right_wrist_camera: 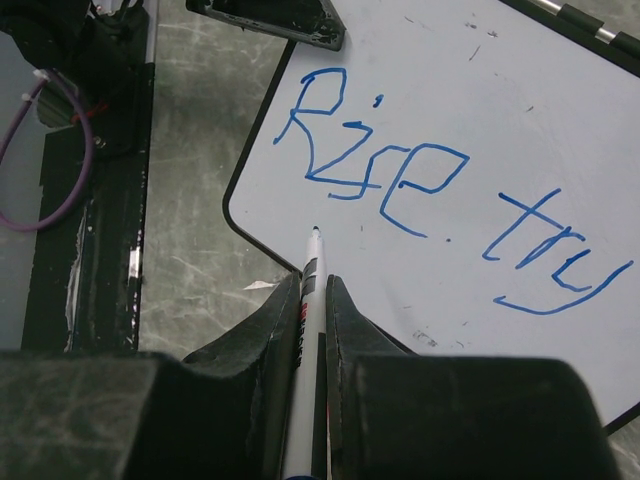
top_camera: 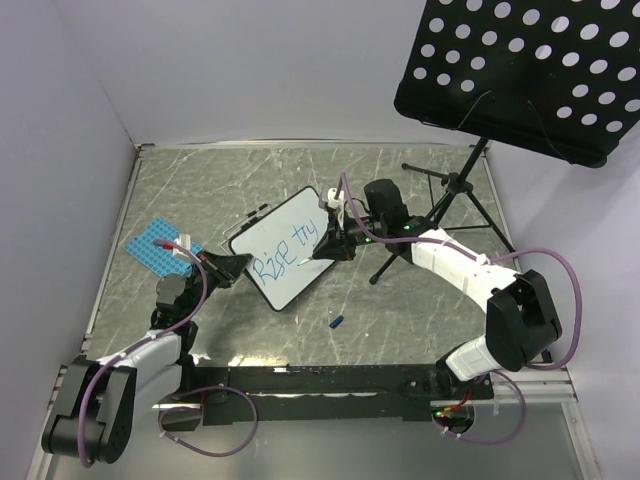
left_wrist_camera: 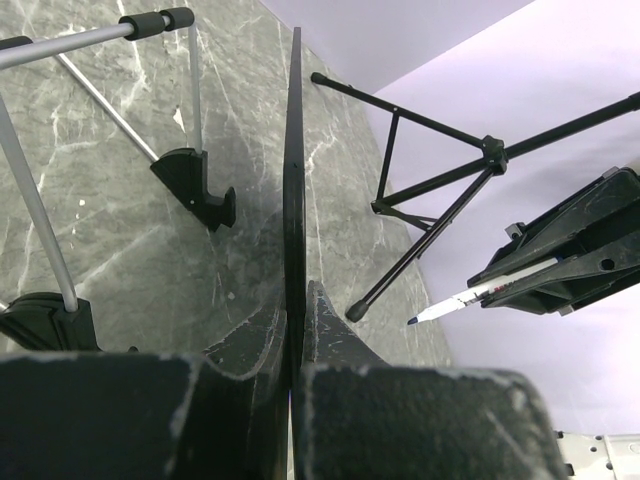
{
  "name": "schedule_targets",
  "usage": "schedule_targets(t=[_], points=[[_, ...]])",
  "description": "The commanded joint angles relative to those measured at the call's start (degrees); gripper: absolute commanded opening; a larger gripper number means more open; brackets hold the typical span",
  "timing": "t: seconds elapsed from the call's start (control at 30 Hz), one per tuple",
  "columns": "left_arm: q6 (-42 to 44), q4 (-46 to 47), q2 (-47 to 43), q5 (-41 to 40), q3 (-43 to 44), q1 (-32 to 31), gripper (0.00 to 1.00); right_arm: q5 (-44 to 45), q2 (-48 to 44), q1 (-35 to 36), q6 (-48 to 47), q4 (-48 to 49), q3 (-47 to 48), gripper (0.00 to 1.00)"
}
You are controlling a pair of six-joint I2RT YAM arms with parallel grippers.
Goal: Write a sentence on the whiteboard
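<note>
Okay, whiteboard (top_camera: 287, 287) sits near desk (top_camera: 420, 330) centre, tilted, long axis running 8 to 2 o'clock. Left end effector (left_wrist_camera: 292, 322) is pressed together on the board's thin black frame at its 9 o'clock edge, holding it. Right end effector (right_wrist_camera: 311, 300) comes in from 3 o'clock, pinching the marker (right_wrist_camera: 312, 268) between both fingers. The sentence (right_wrist_camera: 430, 200) so far reads "Rise try" in blue, one line.

In the right wrist view the marker tip points at the bare white just under "Rise", toward the board's 7 o'clock corner. From the left wrist view it looks lifted off the surface, though I can't be sure.

My read: a second line starts here. To do it well, lower the tip gently and keep light, even pressure. Move toward 2 o'clock parallel to the first line, and keep letters clear of the frame. The left clamp should stay firm so the board doesn't skate.

Loose blue cap (top_camera: 337, 322) lies at 5 o'clock of the board, apart.
</note>
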Motion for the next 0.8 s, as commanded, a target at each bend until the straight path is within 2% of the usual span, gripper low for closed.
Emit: schedule_targets(t=[0.0,0.77], points=[[0.6,6.8,0.4,0.1,-6.0,-0.3,0.01,-2.0,0.7,0.4,-1.1,1.2,-0.4,0.00],[0.4,6.9,0.3,0.1,-6.1,-0.6,0.01,-1.7,1.3,0.7,-1.1,1.0,-0.2,0.00]])
